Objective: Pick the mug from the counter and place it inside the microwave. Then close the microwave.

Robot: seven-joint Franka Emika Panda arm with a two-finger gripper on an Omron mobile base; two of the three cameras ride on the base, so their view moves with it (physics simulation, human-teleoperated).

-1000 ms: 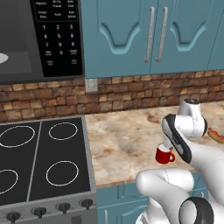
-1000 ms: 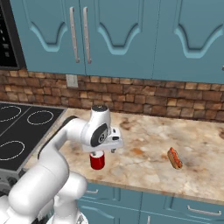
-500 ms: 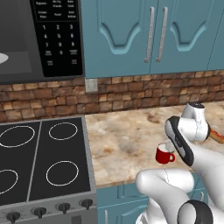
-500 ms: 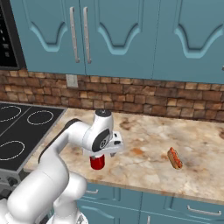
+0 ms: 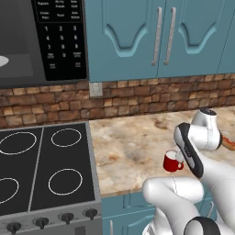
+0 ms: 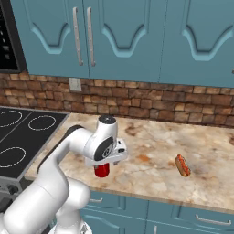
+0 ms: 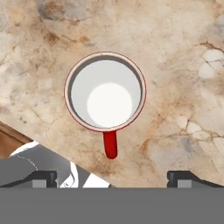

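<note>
The gripper (image 7: 112, 178) hangs wide apart roughly above the handle end of the empty mug (image 7: 105, 92), upright on the counter (image 7: 183, 65).

The mug (image 7: 105, 92) is small, glossy red, cylindrical, white inside and empty; it stands upright on the bench (image 5: 133, 142), a beige-tan mottled stone slab, near its front edge; its short red handle (image 7: 110, 145) sticks out sideways; the microwave (image 5: 41, 41) sits up and to the left, black keypad with white buttons, a white round plate (image 5: 8, 61) visible inside its open cavity.
</note>
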